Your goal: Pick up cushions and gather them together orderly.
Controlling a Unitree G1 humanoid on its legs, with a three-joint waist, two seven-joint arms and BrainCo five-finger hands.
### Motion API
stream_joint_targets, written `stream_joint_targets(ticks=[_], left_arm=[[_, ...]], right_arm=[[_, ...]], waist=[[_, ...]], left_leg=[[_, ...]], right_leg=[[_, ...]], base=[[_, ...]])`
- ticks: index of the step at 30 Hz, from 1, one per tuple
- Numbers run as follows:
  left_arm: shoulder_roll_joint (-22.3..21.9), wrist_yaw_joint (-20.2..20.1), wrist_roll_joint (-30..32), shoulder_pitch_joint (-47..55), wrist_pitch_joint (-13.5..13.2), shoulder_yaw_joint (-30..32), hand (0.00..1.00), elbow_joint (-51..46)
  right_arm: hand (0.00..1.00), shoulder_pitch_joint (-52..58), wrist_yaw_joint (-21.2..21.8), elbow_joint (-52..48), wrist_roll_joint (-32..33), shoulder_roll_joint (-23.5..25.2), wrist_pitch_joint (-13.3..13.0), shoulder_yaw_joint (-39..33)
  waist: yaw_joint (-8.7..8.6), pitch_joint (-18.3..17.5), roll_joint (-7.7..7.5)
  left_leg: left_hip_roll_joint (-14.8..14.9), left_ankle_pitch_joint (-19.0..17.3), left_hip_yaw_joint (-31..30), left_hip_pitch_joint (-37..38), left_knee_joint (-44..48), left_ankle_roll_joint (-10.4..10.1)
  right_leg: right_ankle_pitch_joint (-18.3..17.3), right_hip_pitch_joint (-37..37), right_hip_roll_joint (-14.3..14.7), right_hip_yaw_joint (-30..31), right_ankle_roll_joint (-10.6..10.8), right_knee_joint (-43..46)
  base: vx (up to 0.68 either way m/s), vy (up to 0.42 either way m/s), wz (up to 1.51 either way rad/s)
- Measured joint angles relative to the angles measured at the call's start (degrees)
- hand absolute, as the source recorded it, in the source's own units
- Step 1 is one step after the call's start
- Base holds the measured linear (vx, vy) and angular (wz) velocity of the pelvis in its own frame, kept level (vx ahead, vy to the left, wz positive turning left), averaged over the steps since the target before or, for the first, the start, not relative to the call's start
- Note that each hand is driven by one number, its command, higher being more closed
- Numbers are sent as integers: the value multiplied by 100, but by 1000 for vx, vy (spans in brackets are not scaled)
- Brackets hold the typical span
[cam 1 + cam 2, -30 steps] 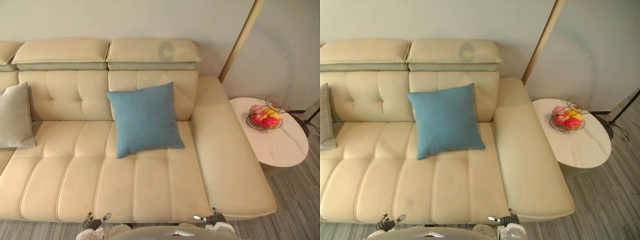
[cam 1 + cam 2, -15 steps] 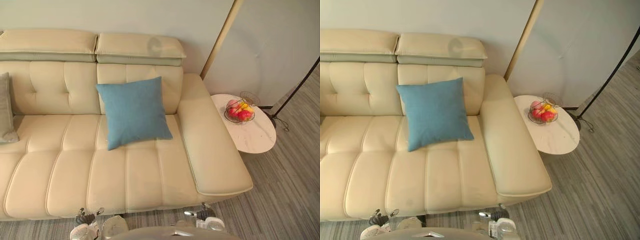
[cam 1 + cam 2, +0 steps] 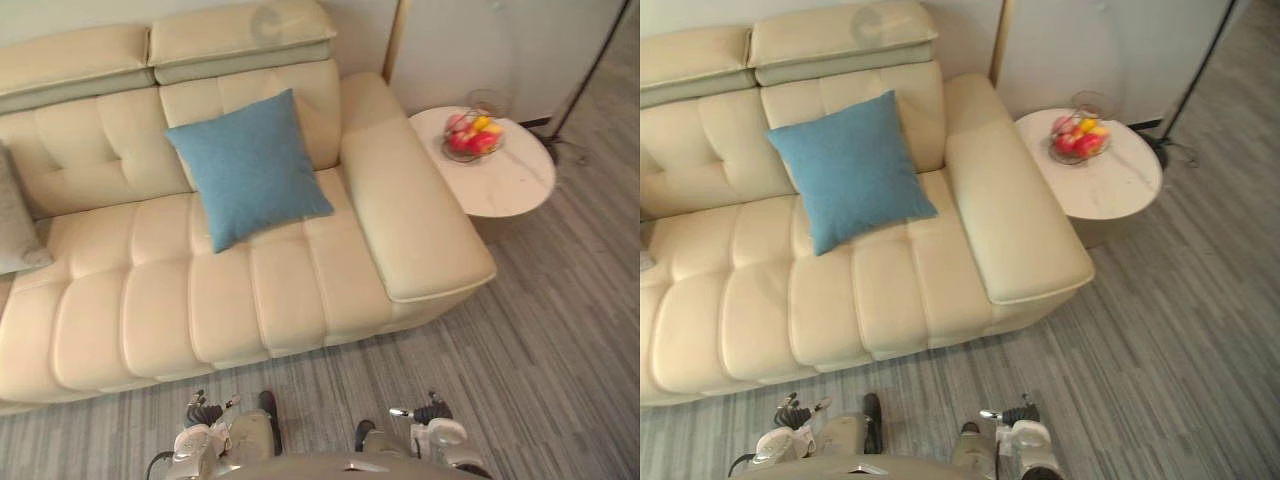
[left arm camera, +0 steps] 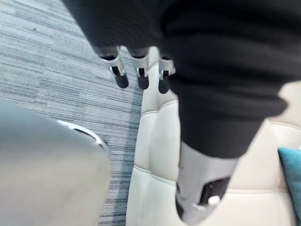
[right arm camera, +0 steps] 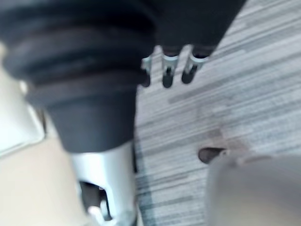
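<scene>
A blue square cushion (image 3: 248,168) leans against the backrest of the cream leather sofa (image 3: 300,290), right of its middle. A grey cushion (image 3: 15,225) rests at the sofa's far left, cut off by the picture's edge. My left hand (image 3: 205,412) and right hand (image 3: 428,411) hang low by my sides over the floor, well short of the sofa. In the left wrist view the fingers (image 4: 138,75) are straight and hold nothing, with a corner of the blue cushion (image 4: 292,174) beyond. The right hand's fingers (image 5: 167,70) are also straight and empty.
A round white side table (image 3: 510,185) stands right of the sofa's arm, with a wire bowl of fruit (image 3: 470,135) on it. A thin black lamp stand (image 3: 590,70) rises behind it. Grey striped floor (image 3: 520,360) lies between me and the sofa.
The whole picture has shifted: the sofa now sits higher and farther left in view and more floor shows in front, so the camera has moved or turned to the right. The cushions lie as before.
</scene>
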Motion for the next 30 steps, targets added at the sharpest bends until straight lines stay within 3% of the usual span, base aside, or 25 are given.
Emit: stream_joint_targets(ticks=[4,5,10,13,15,17,18,19,20,22,23,24,25,27,28,29,30], left_arm=[[74,9,15,75,8,-1,0,-10],[49,14,54,36,27,-3,0,-2],[49,49,291,-39,115,-46,0,87],[76,78,405,-116,121,-27,0,179],[72,99,472,-131,123,-11,0,179],[69,99,506,-188,134,-13,0,182],[95,99,507,-206,134,-10,0,177],[121,98,507,-209,134,-11,0,179],[143,90,506,-219,134,-1,0,184],[99,83,505,-236,128,-12,0,197],[-19,79,504,-309,125,-76,0,246],[-50,76,500,-358,129,-160,0,346],[-39,70,499,-390,129,-171,0,405],[13,72,496,-435,141,-166,0,530],[13,72,489,-369,147,-167,0,528],[32,75,464,-262,155,-162,0,405],[40,82,444,-203,154,-166,0,400]], right_arm=[[0,164,-4,-65,100,167,3,-127],[0,206,-7,-199,110,205,-4,-143],[0,204,-9,-254,174,266,-7,-212],[0,209,-11,-362,177,341,4,-206],[0,140,-11,-414,193,397,-12,-191],[0,56,-12,-394,196,360,1,-191],[0,37,-13,-353,196,356,2,-210],[0,33,-13,-336,196,358,0,-209],[0,29,-14,-190,194,307,-5,-203],[0,33,-21,-167,247,185,-12,-214],[0,-14,-30,-186,319,-29,-20,-217],[0,-47,-33,-185,325,-159,-23,-219],[0,-50,-38,-184,335,-187,-22,-220],[0,-22,-78,-145,368,-266,-35,-200],[0,-16,-89,-76,369,-267,-23,-201],[0,35,-116,-69,391,-264,-17,-177],[0,42,-131,-66,412,-290,-19,-143]], waist=[[-101,-117,-170],[-108,-101,-161],[-196,-140,-146],[-197,-126,-181],[-134,-123,-164],[-187,-91,-123],[-172,-75,-104],[-170,-82,-122],[-174,-84,-135],[-167,-79,-41],[-250,0,181],[-292,-19,302],[-296,-25,348],[-331,44,341],[-263,85,307],[-229,117,323],[-218,127,340]], left_leg=[[-308,1,25,267,-771,2],[-350,145,-18,293,-841,72],[-312,170,188,415,-937,91],[-144,106,593,494,-717,146],[118,-21,1181,518,-621,118],[477,-83,2006,585,-410,195],[599,-132,2326,696,-334,142],[641,-148,2412,746,-275,143],[708,-163,2512,904,-141,141],[745,-277,2509,1089,-138,128],[851,-611,2480,1227,-71,52],[955,-928,2489,1267,43,-68],[1017,-998,2517,1293,180,-150],[1431,-1169,2519,1235,1261,20],[1704,-1022,2356,1096,2115,286],[1897,-641,1807,793,3135,718],[1897,-533,1583,699,3396,686]], right_leg=[[127,-121,-152,169,-193,-255],[144,-161,-155,181,-186,-282],[359,-209,-49,481,-351,-472],[642,-279,118,823,-236,-577],[863,-552,224,426,-460,-634],[947,-754,-109,-1228,-1029,-478],[1022,-796,-243,-1927,-1104,-344],[1066,-797,-276,-2259,-1051,-292],[1086,-772,-255,-2994,-1028,-188],[903,-775,-200,-3206,-1049,-119],[676,-888,-89,-2965,-952,144],[366,-1098,-17,-2799,-922,504],[236,-1160,-14,-2751,-923,701],[-43,-1133,79,-2558,-916,1063],[-110,-1005,196,-2380,-955,1080],[-175,-807,336,-2013,-1001,1041],[-185,-762,392,-1908,-1010,1008]], base=[[-109,99,-34],[-69,75,-44],[-13,28,-44],[47,-19,-91],[65,-40,-166],[95,-49,-183],[110,-37,-160],[133,-132,-171],[116,-212,-172],[86,-209,-149],[80,-99,-106],[103,-71,-95],[136,-57,-67],[146,-95,-61],[162,-156,-105],[159,-113,-110],[134,-24,-112]])
